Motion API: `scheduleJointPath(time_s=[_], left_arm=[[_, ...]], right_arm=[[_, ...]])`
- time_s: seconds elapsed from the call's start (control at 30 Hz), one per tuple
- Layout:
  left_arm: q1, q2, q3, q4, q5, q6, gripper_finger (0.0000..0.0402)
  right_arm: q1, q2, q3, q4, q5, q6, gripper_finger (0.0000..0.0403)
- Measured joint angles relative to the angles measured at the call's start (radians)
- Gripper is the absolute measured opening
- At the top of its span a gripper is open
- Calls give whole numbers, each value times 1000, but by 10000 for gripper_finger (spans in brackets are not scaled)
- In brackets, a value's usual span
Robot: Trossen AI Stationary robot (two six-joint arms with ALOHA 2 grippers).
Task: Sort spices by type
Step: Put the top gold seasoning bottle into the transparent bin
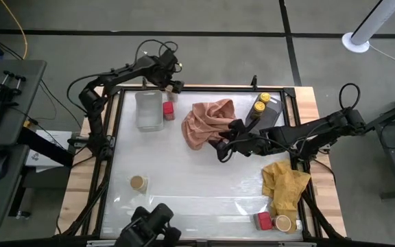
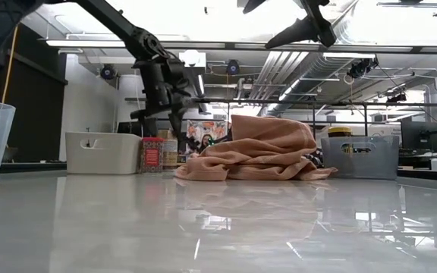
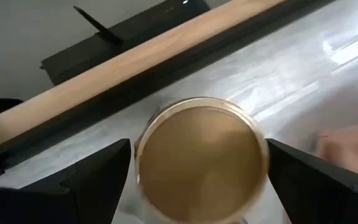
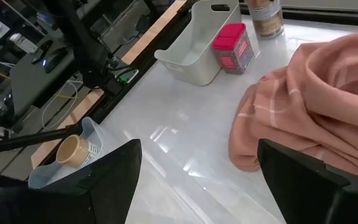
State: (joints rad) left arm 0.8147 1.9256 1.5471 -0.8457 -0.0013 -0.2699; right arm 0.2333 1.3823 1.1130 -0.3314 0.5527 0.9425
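Observation:
A round spice jar with a tan lid (image 3: 199,160) stands upright on the table by the far edge, next to a small red box (image 4: 232,46) and a white tray (image 4: 194,50). My left gripper (image 3: 199,155) hangs open right over this jar, pointing down, one finger on each side of the lid; I see no touch. In the low view the jar (image 2: 170,150) shows behind the red box (image 2: 152,154). My right gripper (image 1: 223,149) is open above mid-table, beside the pink cloth (image 1: 208,123), with nothing between its fingers.
Two yellow-lidded jars (image 1: 261,103) stand in a grey tray (image 1: 274,115) at the far right. Another tan-lidded jar (image 1: 138,183) sits in a clear container (image 4: 91,146) near left. A yellow cloth (image 1: 286,185), a red box (image 1: 264,220) and a tan-lidded jar (image 1: 284,224) lie near right.

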Motion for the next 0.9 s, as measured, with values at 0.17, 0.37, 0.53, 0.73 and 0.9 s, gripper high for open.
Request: scheduleJointPath(time_s=[0.17, 0.37, 0.53, 0.73, 0.9], left_arm=[[-27, 27, 0, 15, -85, 23, 348], [-49, 25, 0, 53, -161, 39, 282], [-69, -2, -1, 18, -160, 80, 236], [-102, -238, 33, 45, -89, 248, 236], [-250, -506, 33, -74, -70, 325, 236]], right_arm=[[0, 0, 0, -2, -4, 3, 317], [0, 0, 0, -2, -4, 1, 317], [3, 0, 0, -10, -4, -1, 317], [4, 0, 0, -59, -4, -21, 317], [4, 0, 0, -85, -4, -62, 317]])
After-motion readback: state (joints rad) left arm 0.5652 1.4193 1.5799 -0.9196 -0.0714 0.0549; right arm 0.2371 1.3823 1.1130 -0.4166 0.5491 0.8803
